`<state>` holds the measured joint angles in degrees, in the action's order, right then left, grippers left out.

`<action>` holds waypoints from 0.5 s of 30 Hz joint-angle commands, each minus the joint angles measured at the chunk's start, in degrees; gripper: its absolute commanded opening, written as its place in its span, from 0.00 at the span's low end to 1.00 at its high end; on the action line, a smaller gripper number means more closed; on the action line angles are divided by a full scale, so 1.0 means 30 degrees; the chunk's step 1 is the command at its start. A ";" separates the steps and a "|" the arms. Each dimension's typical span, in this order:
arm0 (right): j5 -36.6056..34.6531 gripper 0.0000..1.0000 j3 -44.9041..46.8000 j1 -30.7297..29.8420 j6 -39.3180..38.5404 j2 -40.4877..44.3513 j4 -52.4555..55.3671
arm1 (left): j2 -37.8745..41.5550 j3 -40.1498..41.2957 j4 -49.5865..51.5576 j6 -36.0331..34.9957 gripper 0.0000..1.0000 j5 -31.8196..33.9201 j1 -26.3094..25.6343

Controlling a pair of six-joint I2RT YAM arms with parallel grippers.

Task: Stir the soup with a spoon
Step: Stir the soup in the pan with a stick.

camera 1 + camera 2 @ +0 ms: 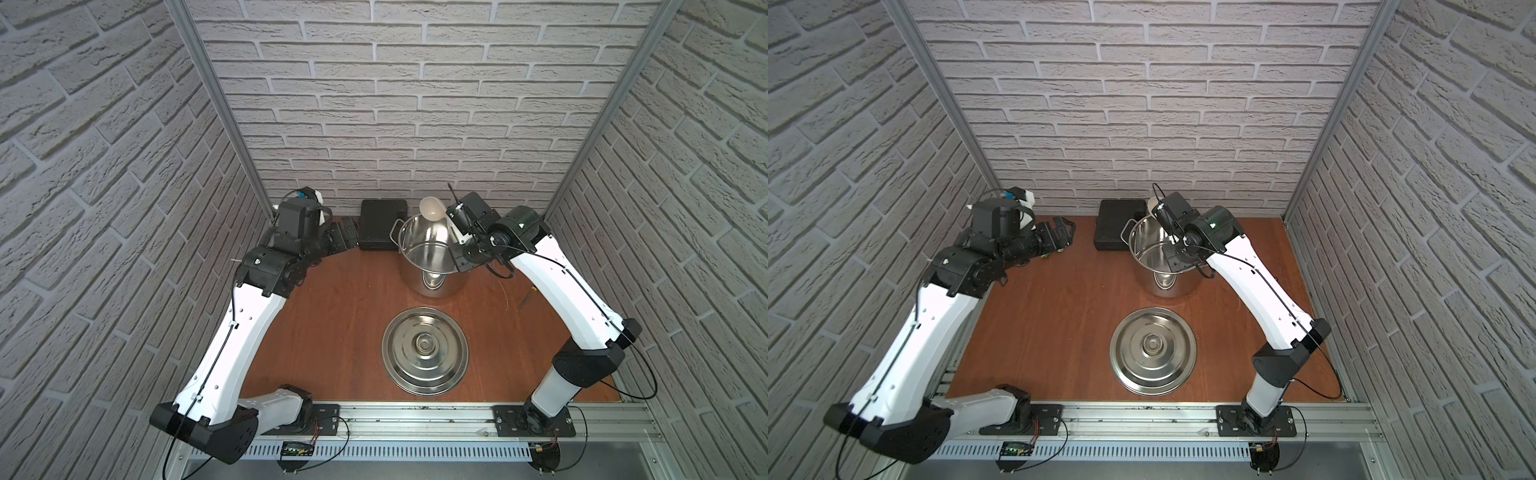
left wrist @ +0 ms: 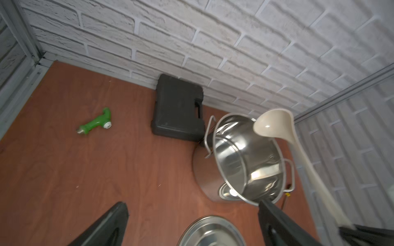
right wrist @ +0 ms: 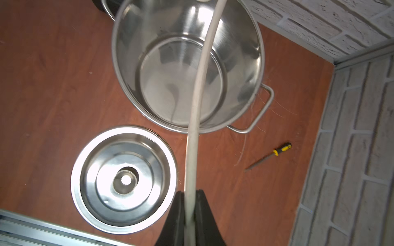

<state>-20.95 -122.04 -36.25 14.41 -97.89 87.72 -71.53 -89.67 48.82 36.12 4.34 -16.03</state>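
Observation:
The soup is an empty shiny steel pot [image 1: 432, 266] [image 1: 1163, 270] [image 3: 187, 64] at the back of the table, with nothing inside it. The spoon, a cream ladle [image 1: 431, 209] [image 2: 275, 125], is held in the air. Its bowl hangs over the pot's far rim and its handle [image 3: 198, 85] slants across the pot's mouth. My right gripper [image 3: 189, 192] [image 1: 458, 237] is shut on the handle's end, above the pot's right rim. My left gripper [image 2: 193, 202] [image 1: 349, 235] is open and holds nothing, off to the left of the pot.
The pot's lid [image 1: 424, 351] [image 3: 123, 181] lies knob-up in front of the pot. A black case [image 1: 382, 224] [image 2: 178, 112] rests against the back wall beside the pot. A small green tool [image 2: 96, 123] lies at the back left. A yellow-handled file [image 3: 270, 156] lies right of the pot.

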 commanded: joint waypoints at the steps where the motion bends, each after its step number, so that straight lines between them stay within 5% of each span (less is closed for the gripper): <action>1: -0.2278 0.03 -0.0196 -0.0016 -0.0991 -0.0253 0.1925 | -0.0638 -0.0435 0.2028 -0.2823 0.98 0.2233 -0.0277; 15: -0.2663 0.02 -0.1943 0.0345 -0.1889 -0.4571 0.2520 | -0.1208 0.0279 0.0274 -0.2560 0.98 0.2011 -0.1056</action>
<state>-27.38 -125.05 -35.70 9.61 -110.54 93.34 -76.23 -89.78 52.49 28.21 10.26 -19.03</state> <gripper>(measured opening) 0.110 0.984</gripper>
